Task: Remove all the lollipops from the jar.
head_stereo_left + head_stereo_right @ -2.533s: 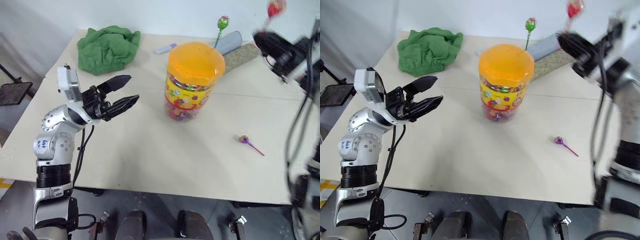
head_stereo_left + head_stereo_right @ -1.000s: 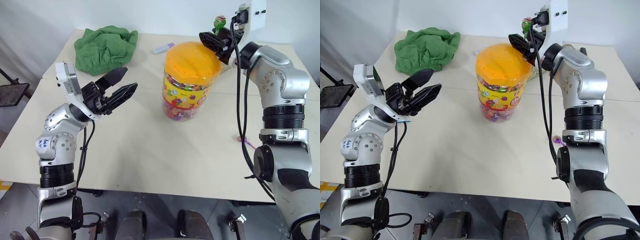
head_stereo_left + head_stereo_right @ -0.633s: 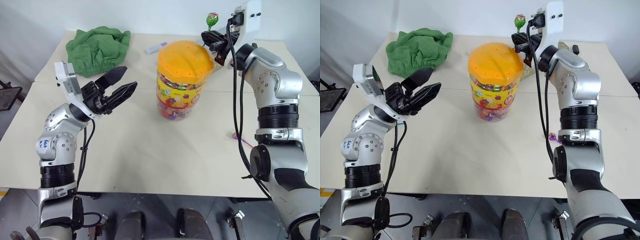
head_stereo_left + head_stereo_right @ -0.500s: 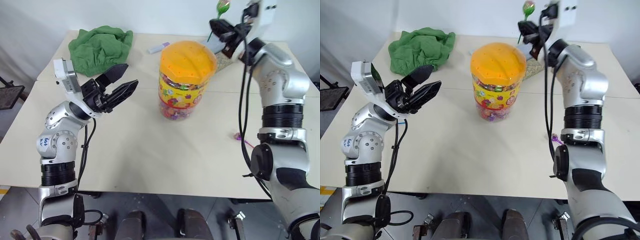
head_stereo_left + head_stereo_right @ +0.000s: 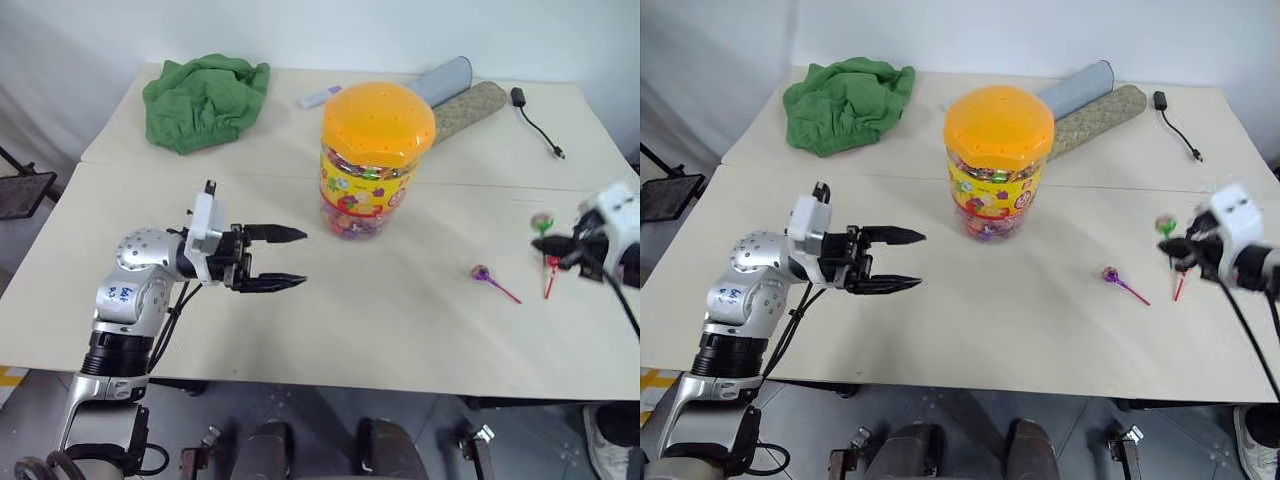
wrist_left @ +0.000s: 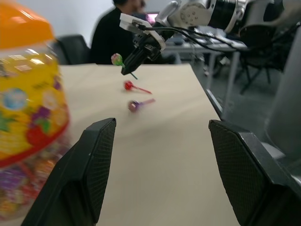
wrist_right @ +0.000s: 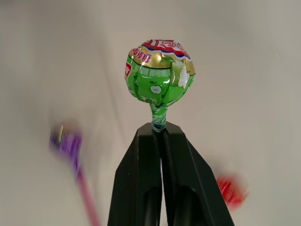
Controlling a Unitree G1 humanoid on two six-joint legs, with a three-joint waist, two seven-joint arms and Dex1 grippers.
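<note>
Right gripper (image 7: 161, 129) pinches the green lollipop (image 7: 160, 78) by its stick; left gripper (image 5: 295, 258) gapes wide, empty.

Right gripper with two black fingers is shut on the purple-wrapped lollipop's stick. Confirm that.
Wrong colour. The right gripper is shut on the green-wrapped lollipop, as the right wrist view shows; the purple-wrapped lollipop lies on the beige table.

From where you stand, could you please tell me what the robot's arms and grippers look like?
The left arm has rounded silver joint housings over a black ribbed collar, a handwritten blue mark, black cables, and a white camera block at the wrist. The left gripper has two black tapered fingers with textured pads. The right gripper is black too, with a white wrist block and black cable.
</note>
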